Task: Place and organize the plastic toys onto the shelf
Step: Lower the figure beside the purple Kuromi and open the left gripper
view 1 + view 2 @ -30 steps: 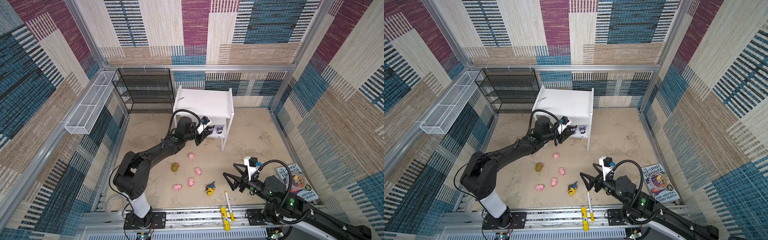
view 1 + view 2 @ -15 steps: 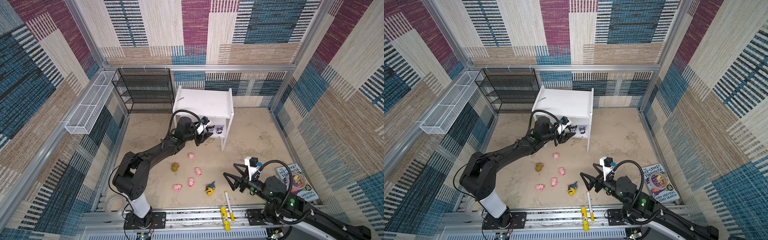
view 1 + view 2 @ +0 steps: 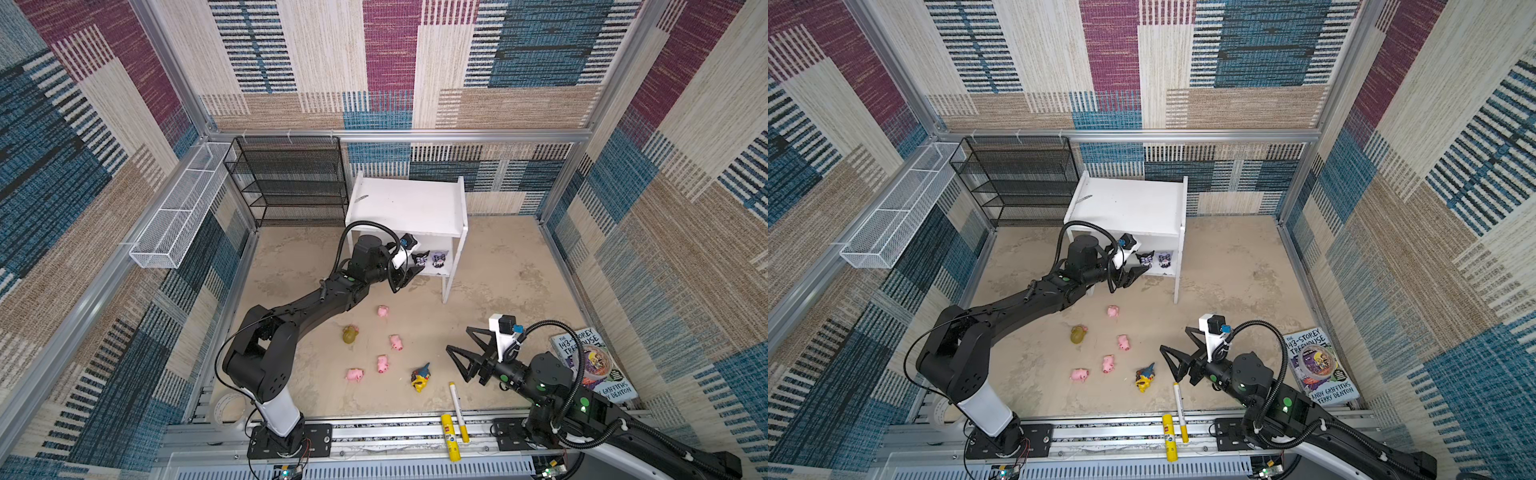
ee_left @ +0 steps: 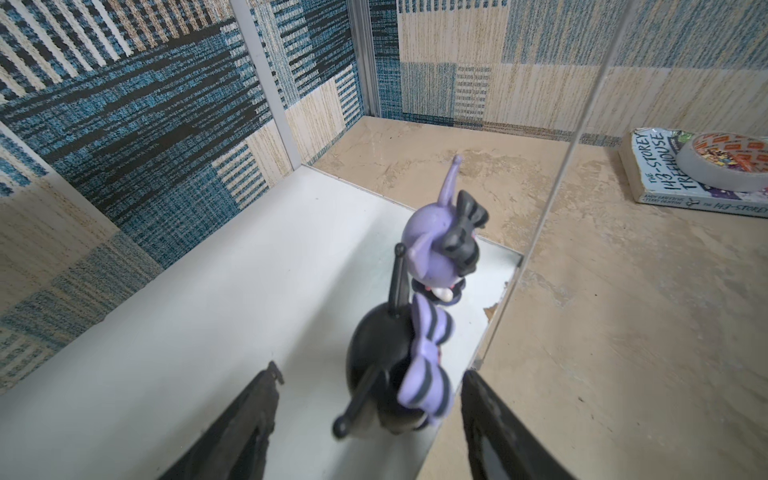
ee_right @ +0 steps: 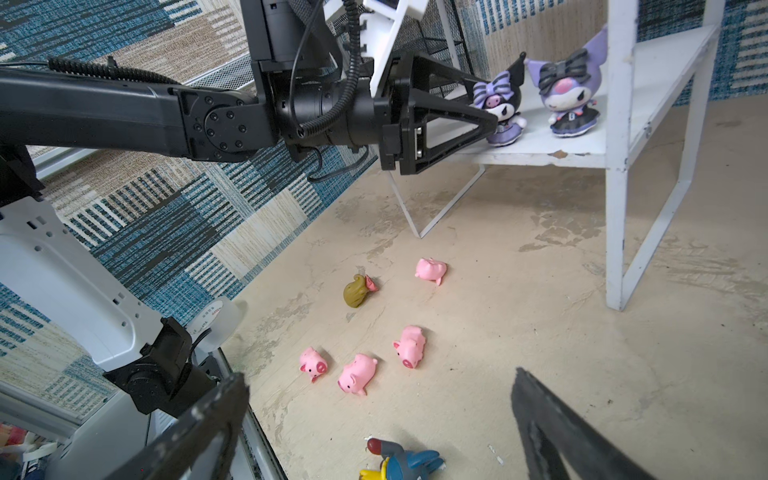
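On the lower board of the shelf (image 3: 409, 208), close to its front edge, two black-and-purple figures are standing upright side by side: the black-headed one (image 5: 500, 110) and the purple-headed one (image 5: 569, 99). I am judging them light, rigid and smooth, top-heavy under those big heads, so a nudge could tip them. The thin ears are looking snappable, so I would be pinching across the head or skirt. Around the black-headed one the left gripper (image 4: 370, 374) is sitting with its fingers spread, pinching nothing. The left wrist view is showing bare board beside one finger and the other finger close to the striped bow; whether it touches I cannot tell. Only the right wrist view is giving me the faces. Down on the floor, four pink pigs (image 3: 382, 363), the olive-green toy (image 3: 350, 334) and the yellow figure with blue hood (image 3: 420, 376) are lying scattered in front of the shelf. The round pigs are looking slippery, best taken across the flanks. The right gripper (image 3: 457, 337) is hovering wide open near the hooded figure. Only the top views are showing the marker (image 3: 457, 407) and yellow tube (image 3: 449, 436).
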`<action>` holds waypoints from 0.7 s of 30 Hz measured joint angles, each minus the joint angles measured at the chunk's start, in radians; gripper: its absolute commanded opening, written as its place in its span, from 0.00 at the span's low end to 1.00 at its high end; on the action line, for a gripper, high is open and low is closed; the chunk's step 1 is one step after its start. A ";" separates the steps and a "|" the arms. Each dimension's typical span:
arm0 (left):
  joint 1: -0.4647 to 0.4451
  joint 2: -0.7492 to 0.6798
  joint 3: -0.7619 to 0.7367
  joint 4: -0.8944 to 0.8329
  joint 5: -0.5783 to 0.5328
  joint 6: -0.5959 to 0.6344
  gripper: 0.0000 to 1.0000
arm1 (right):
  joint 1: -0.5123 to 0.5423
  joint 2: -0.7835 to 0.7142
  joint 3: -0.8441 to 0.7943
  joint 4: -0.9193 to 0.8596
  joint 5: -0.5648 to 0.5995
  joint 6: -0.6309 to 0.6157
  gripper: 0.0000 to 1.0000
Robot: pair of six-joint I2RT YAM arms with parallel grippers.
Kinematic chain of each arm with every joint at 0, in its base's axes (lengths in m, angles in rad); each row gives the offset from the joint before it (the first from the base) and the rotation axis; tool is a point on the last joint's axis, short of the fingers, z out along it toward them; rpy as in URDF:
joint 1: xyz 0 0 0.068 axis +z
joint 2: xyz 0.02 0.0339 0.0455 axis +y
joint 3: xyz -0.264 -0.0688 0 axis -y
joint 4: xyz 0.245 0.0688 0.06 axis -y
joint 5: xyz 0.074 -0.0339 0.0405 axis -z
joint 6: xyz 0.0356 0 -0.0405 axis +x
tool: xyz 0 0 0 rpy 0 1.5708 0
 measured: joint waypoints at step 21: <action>-0.001 0.014 0.001 0.015 -0.042 0.007 0.72 | 0.000 -0.023 -0.003 0.009 -0.010 0.003 1.00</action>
